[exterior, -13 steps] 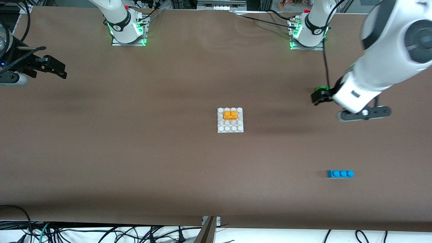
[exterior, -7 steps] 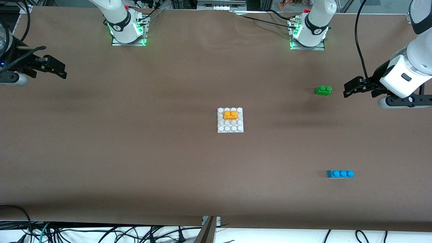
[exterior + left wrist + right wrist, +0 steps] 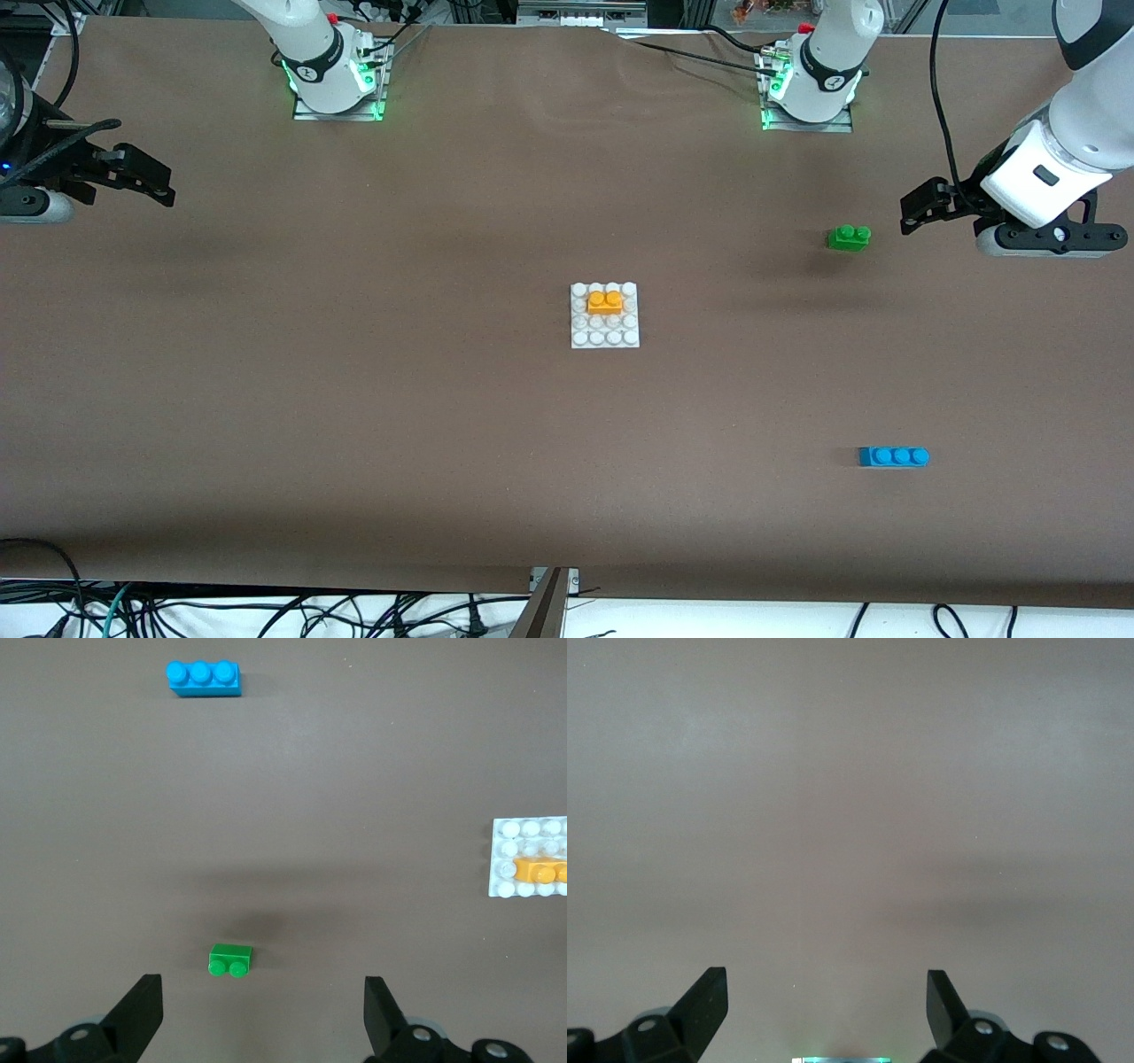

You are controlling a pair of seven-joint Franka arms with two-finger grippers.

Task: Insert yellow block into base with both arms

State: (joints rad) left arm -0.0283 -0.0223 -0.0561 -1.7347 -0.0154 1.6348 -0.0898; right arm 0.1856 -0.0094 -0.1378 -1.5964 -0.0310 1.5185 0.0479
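The yellow block sits on the base at the front view's centre. The left claw, released, hangs at the frame's right edge above the counter; the right claw, released, waits at the left edge.

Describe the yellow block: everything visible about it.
The yellow block is a small orange-yellow brick that looks like plastic, with two round studs on top. It sits flat and upright on the base, a white square plate with a grid of round studs, in the plate's second row of studs from the edge nearest the robots, covering the middle two of that row. Only the base touches it. The left wrist view shows it at the picture's edge, partly cut off. No gripper is near it.
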